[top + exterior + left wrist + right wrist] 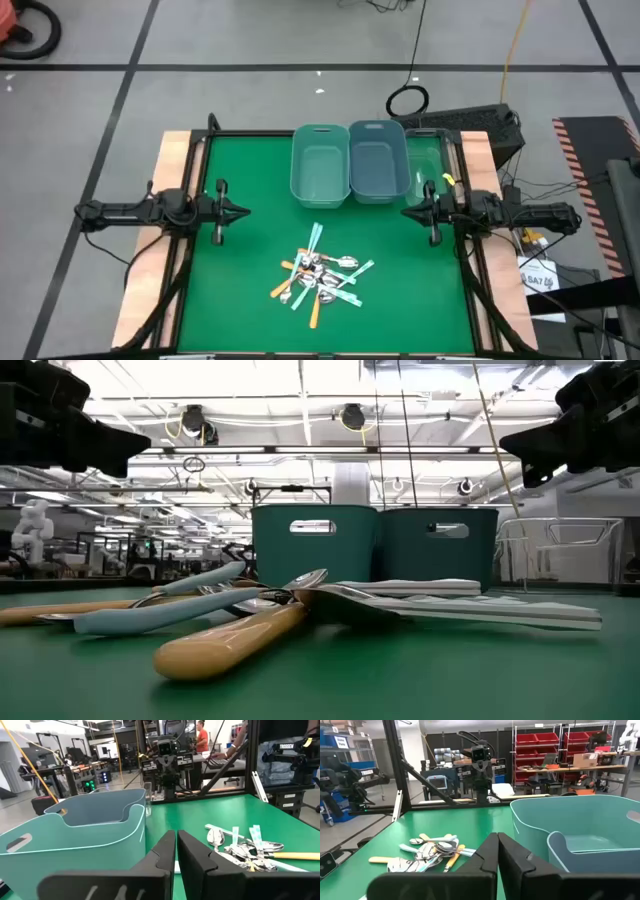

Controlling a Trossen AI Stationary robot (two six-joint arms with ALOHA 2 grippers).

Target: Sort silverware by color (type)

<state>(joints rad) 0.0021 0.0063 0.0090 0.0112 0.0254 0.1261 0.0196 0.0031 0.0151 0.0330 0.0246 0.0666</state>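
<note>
Left gripper (pixel 243 211) hangs over table's left side, fingers closed, holding nothing. Right gripper (pixel 406 212) over right side, just beside the darker bin (pixel 377 160), also closed and empty. Spoons (pixel 320 277) lie in one tangled pile on green mat (pixel 250 290), near front centre, well apart from both grippers. Lighter bin (pixel 319 165) touches darker bin at back; both hold no spoons.

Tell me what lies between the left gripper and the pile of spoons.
Nothing: in the high view only bare green mat separates the left gripper from the spoon pile. The bins sit off that line.
</note>
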